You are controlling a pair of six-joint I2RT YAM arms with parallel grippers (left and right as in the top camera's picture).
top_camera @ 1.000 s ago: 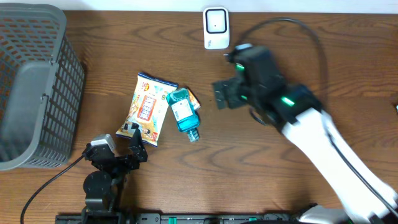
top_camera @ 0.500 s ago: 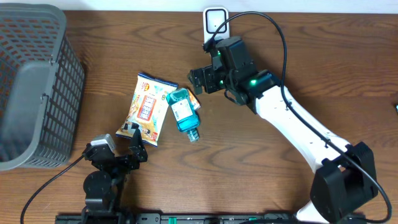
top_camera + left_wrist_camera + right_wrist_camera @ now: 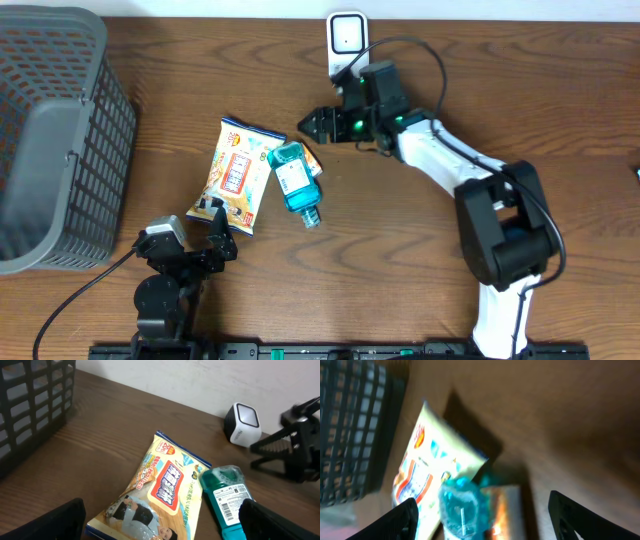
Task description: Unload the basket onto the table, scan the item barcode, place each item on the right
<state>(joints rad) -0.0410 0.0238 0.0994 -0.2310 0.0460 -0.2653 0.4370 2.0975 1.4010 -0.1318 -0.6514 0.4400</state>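
Note:
A teal bottle [image 3: 296, 182] with a white barcode label lies on the wooden table, its base resting on a small orange packet [image 3: 311, 160]. Beside it on the left lies a yellow snack bag [image 3: 238, 175]. The white scanner [image 3: 347, 45] stands at the back edge. My right gripper [image 3: 318, 125] hovers open just up and right of the bottle; in the right wrist view the bottle [image 3: 465, 507] shows blurred between the fingers, apart from them. My left gripper [image 3: 212, 215] stands open at the bag's near end, and its wrist view shows the bag [image 3: 160, 490] and bottle [image 3: 227, 500].
A grey mesh basket [image 3: 50, 140] fills the far left of the table. The right arm's white links [image 3: 450, 160] stretch from the front right across the table toward the items. The scanner [image 3: 242, 422] stands behind the bottle.
The right arm has swung left and stretched out, bringing its gripper from the table's middle to just beside the bottle. The left arm and the items have not moved.

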